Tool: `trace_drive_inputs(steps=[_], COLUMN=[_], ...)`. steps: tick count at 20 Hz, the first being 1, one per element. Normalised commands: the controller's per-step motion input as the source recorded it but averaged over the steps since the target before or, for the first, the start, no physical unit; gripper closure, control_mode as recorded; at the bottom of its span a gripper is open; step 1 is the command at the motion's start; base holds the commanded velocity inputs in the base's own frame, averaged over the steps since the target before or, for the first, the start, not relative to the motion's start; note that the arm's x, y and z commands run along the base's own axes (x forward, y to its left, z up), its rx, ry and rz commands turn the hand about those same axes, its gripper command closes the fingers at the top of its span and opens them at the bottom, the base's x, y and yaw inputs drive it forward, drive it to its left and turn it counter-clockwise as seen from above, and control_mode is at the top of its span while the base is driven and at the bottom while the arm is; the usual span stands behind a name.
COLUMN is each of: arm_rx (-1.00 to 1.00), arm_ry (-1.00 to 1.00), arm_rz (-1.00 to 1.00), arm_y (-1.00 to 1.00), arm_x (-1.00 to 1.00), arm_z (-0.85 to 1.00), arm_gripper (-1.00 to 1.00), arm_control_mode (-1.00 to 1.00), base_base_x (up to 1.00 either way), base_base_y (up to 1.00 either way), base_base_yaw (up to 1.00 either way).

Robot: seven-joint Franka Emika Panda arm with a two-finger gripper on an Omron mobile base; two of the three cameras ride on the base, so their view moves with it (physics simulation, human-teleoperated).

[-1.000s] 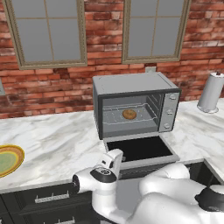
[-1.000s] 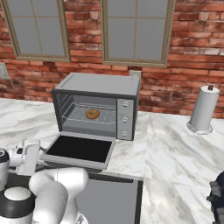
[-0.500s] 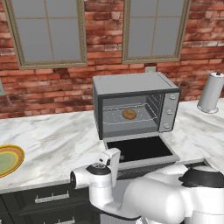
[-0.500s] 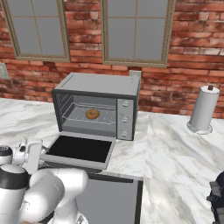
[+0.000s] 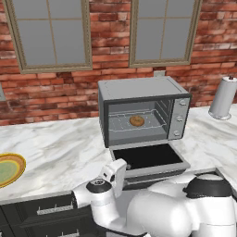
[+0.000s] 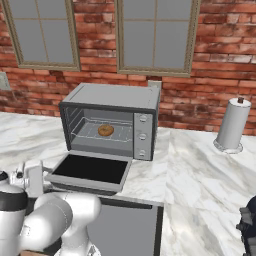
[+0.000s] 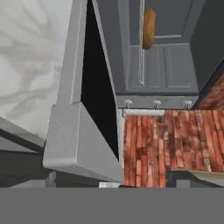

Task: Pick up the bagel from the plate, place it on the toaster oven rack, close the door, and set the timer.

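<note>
Writing: none is showing legibly on the toaster oven [image 5: 143,113]
Bagel [image 5: 136,121]: lying flat on the toaster oven rack [image 5: 139,124], hole facing up
Door [image 5: 148,158]: hanging open over the counter [image 5: 60,157] front edge
Plate [image 5: 9,169]: sitting at the counter's left edge
Gripper [image 5: 116,172]: fingers spread, gripping nothing, just beside the door's front-left corner

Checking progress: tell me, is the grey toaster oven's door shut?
No, the grey glass-paned door lies dropped open, with the golden-brown bagel visible inside.

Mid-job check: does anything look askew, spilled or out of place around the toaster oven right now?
Nothing stands out. The bagel lies flat on the toaster oven rack, and the door hangs fully open and level, as expected before closing. The plate sits bare on the counter; the paper towel roll stands upright. No spills.
</note>
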Motion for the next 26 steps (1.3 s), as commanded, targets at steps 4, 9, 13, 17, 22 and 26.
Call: trace_drive_inputs(steps=[4, 9, 13, 17, 22, 26], arm_rx=[0.00, 0.00, 0.00, 0.00, 0.00, 0.00], arm_ry=[-0.45, -0.41, -0.33, -0.25, -0.18, -0.10], arm_rz=[0.02, 0.01, 0.02, 0.04, 0.05, 0.05], arm_y=[0.00, 0.00, 0.00, -0.03, -0.02, 0.00], arm_x=[0.37, 0.61, 0.88, 0.99, 1.00, 0.92], arm_z=[0.68, 0.81, 0.76, 0.61, 0.31, 0.02], arm_gripper=[-1.00, -1.00, -1.00, -1.00, -1.00, -1.00], arm_control_mode=[-1.00, -1.00, -1.00, -1.00, -1.00, -1.00], base_base_x=[0.00, 0.00, 0.00, 0.00, 0.00, 0.00], base_base_y=[0.00, 0.00, 0.00, 0.00, 0.00, 0.00], base_base_yaw=[0.00, 0.00, 0.00, 0.00, 0.00, 0.00])
